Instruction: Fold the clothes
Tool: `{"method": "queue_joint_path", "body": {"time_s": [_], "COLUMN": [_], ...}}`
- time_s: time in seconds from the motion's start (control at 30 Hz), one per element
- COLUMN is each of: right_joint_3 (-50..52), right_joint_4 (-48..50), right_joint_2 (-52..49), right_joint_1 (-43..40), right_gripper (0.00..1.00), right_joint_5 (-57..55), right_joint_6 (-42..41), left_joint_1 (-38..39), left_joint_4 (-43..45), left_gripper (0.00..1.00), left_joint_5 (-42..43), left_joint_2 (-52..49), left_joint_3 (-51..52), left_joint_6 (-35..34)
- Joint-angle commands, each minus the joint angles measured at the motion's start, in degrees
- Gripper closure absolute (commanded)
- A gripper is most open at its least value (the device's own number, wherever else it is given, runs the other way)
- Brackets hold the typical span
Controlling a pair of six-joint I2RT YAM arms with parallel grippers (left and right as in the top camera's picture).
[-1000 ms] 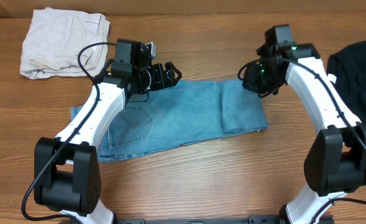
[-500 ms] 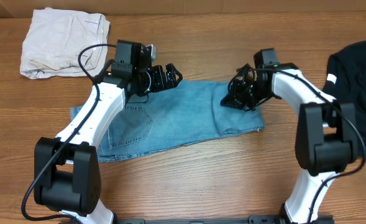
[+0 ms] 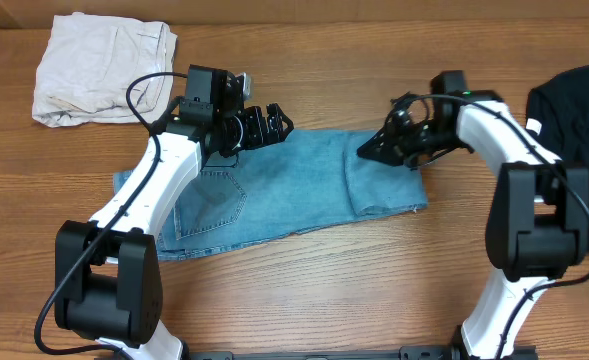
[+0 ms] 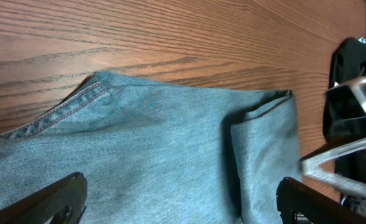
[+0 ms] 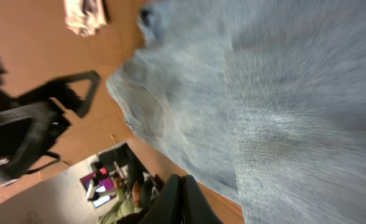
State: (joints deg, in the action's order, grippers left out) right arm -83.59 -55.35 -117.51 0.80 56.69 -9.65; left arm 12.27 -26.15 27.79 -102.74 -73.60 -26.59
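Note:
The light-blue jeans (image 3: 294, 185) lie flat across the middle of the table, with the leg end folded back as a flap (image 3: 384, 180) on the right. My left gripper (image 3: 269, 122) hovers open over the jeans' top edge. In the left wrist view its fingers (image 4: 52, 199) are spread wide above the denim (image 4: 158, 143), with nothing between them. My right gripper (image 3: 369, 150) is shut and tilted sideways at the flap's upper left corner. Its closed fingertips (image 5: 183, 199) show nothing between them, and the denim (image 5: 263, 93) is blurred beside them.
An off-white garment (image 3: 99, 65) lies crumpled at the back left. A black garment with a white tag (image 3: 574, 110) sits at the right edge, behind the right arm. Bare wooden table (image 3: 324, 280) runs along the front of the jeans.
The right gripper came down from the back onto the flap, then rolled sideways and drew back a little; the flap's edge shifted slightly left. The left gripper finished opening and stayed in place.

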Motion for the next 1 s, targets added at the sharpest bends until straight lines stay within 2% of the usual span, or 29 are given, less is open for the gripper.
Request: {"method": "queue_joint_path", "body": {"time_s": [0.0,0.1,0.27,0.43,0.6,0.67,0.73,0.97], "right_joint_3": [-1.44,-1.22,-1.22,-1.22,-1.68,-3.34,-7.96,-14.64], "right_joint_4": [-0.52,2.16,8.33,9.33,10.58,8.79,1.44,-17.00], "right_joint_2": [1.64,0.04,-5.11,-12.79,-14.93,-14.78,-13.73,-5.68], "right_joint_1": [0.26,2.54,6.27,4.98,3.74,3.02,1.22,-3.91], "right_gripper": [0.96,0.96,0.96,0.96,0.96,0.96,0.96,0.96], "right_joint_5": [1.44,1.46,0.37,0.39,1.01,3.54,6.86,4.61], "right_joint_6": [4.61,4.28,-1.29,0.02,2.45,3.69,8.63,14.75], "left_joint_1": [-0.37,-0.35,-0.35,-0.37,-0.37,-0.37,-0.37,-0.37], "left_joint_4": [0.02,0.00,-0.28,-1.09,-1.07,-1.07,-1.07,-1.07], "left_gripper": [0.00,0.00,0.00,0.00,0.00,0.00,0.00,0.00], "left_joint_5": [0.09,0.09,0.09,0.11,0.07,0.07,0.07,-1.01], "left_joint_2": [1.18,1.18,1.18,1.18,1.18,1.18,1.18,1.18], "left_joint_3": [-0.50,-0.50,-0.50,-0.50,-0.50,-0.50,-0.50,-0.50], "left_joint_6": [0.87,0.87,0.87,0.87,0.90,0.87,0.90,0.87]}}
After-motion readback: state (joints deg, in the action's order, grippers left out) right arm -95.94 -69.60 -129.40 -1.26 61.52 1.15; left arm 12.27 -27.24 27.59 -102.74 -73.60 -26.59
